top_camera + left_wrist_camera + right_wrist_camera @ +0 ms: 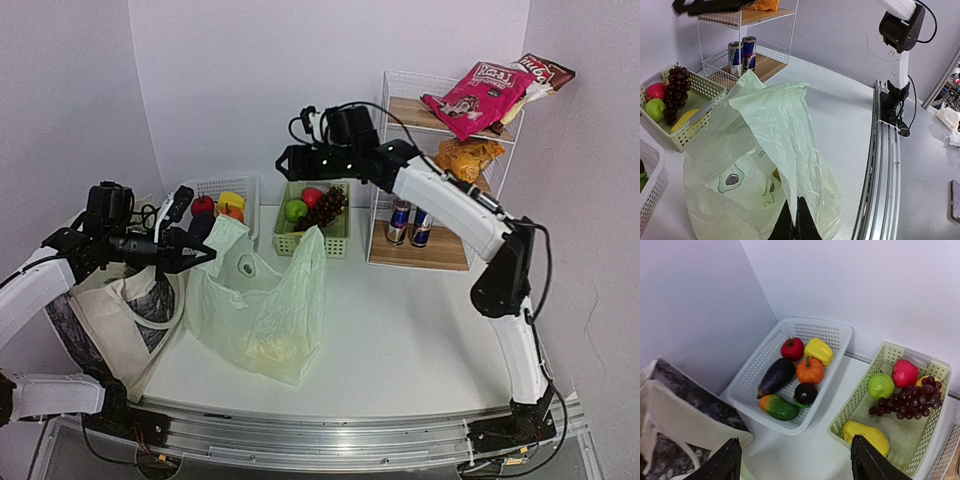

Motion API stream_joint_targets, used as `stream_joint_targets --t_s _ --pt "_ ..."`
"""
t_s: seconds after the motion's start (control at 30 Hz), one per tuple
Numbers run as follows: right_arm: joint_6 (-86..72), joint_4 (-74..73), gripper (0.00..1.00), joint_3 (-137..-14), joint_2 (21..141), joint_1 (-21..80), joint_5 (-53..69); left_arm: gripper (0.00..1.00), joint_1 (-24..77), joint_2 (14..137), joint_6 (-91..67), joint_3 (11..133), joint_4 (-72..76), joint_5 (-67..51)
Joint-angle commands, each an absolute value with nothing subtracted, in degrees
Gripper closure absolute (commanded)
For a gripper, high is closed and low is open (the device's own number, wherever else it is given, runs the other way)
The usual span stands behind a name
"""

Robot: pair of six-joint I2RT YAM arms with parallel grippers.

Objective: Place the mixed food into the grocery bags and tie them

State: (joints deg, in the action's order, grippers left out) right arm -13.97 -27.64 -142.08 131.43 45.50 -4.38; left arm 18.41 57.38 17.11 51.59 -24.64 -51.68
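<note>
High rear overview; close wrist views, all sharing the green basket (285, 243)

White block lettering crosses the pink snack packet (478, 92) at two o'clock in the top view, too blurred to spell. The brown packet (543, 70) beside it carries white letters, also unclear. A tiny dark word above the avocado print on the pale-green plastic bag (765, 165) is illegible.

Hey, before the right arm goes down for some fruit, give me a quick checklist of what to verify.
1. Left gripper shut on the plastic bag edge: ok.
2. Bag mouth held open: cannot tell, folds hide it.
3. Right gripper open and empty: ok.
4. Grapes uncovered on top in the green basket: ok.
5. Canvas tote mouth open: cannot tell, the left arm covers it.
</note>
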Motion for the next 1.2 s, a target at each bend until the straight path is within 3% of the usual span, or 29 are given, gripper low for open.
stream_joint_targets --t_s 0.0,0.43,0.8,1.17 --pt "-15.0 -25.5 0.33 -147.7 139.7 45.8 -15.1 1.0 18.1 57.8 21.0 51.3 -27.5 -51.2" --pt "-18.9 -10.6 0.35 -157.2 159.9 40.4 -33.7 1.0 18.0 61.4 17.9 50.3 -24.2 -50.6" --pt "-24.9 -4.6 0.29 -160.0 168.7 37.1 -31.3 1.0 17.1 66.6 17.0 52.0 -23.9 -50.8" --pt "-31.4 -1.6 0.31 -162.2 176.4 36.3 -31.6 1.0 16.2 70.3 16.4 53.6 -24.1 -52.2"
